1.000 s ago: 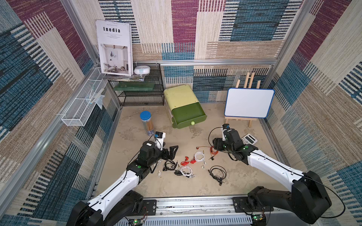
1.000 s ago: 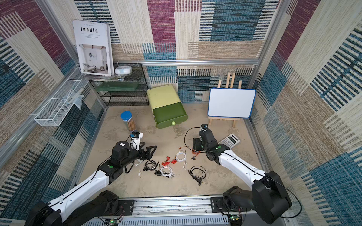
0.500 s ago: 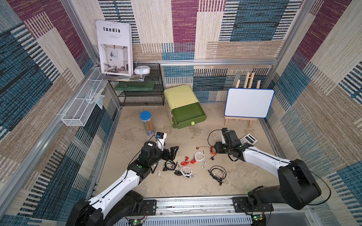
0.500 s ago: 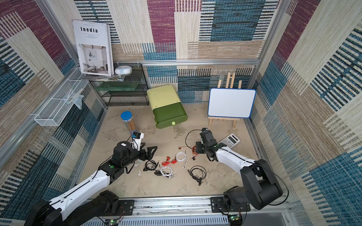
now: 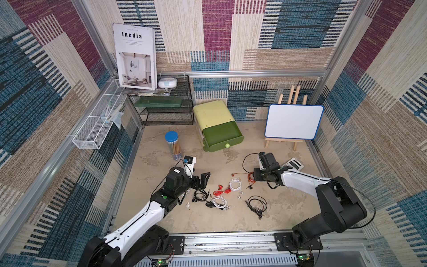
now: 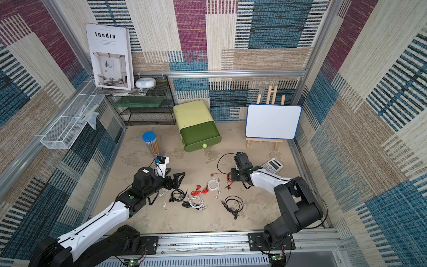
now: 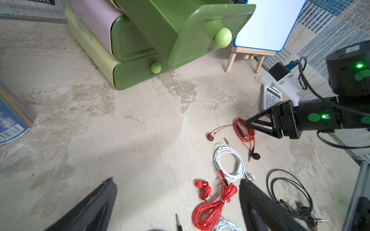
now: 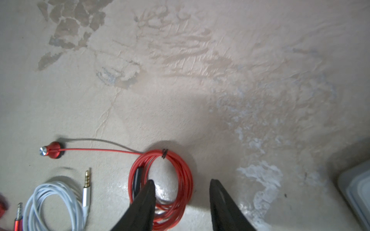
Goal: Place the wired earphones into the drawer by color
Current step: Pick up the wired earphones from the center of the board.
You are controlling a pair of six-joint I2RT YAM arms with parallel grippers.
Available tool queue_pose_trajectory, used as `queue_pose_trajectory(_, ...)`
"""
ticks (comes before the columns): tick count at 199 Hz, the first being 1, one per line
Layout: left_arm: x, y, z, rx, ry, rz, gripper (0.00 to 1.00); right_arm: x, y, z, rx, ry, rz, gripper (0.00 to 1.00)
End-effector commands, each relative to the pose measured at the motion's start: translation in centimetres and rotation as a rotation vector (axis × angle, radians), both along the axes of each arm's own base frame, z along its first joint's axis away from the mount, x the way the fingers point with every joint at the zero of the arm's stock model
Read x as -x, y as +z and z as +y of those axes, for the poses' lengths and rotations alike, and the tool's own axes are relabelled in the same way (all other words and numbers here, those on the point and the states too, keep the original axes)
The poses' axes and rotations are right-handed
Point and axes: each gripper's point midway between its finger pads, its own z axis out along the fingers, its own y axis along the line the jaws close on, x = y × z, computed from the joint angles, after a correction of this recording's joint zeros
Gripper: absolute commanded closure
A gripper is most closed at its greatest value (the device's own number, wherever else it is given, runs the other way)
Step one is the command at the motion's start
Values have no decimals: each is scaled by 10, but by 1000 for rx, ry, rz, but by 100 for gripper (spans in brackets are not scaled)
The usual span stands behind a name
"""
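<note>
One side of the red earphone coil (image 8: pixel 172 157) is sitting between the right gripper's (image 8: pixel 182 181) half-spread jaws, probably needing pinching, then carrying to the drawer (image 5: pixel 231 138).

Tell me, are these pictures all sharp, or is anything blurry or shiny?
Right wrist view: the white earphone coil is smeared soft, and the floor glares beside the red earphone coil. Left wrist view: the left gripper is two dark, unfocused shapes. Both top views: sharp, evenly lit.
</note>
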Motion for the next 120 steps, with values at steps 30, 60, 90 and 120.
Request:
queue_pose_trajectory(30, -3, 8, -1, 3, 0, -30, 1, -2, -6, -1, 20, -1, 13, 53)
queue_pose_trajectory(60, -2, 9, -1, 2, 0, -31, 1, -1, -10, -3, 32, -4, 24, 57)
queue_pose_trajectory(90, -3, 10, -1, 1, 1, -35, 1, 0, -15, -6, 52, -13, 43, 60)
queue_pose_trajectory(120, -2, 8, 0, -1, 3, -32, 1, 1, -20, -8, 71, -16, 63, 66)
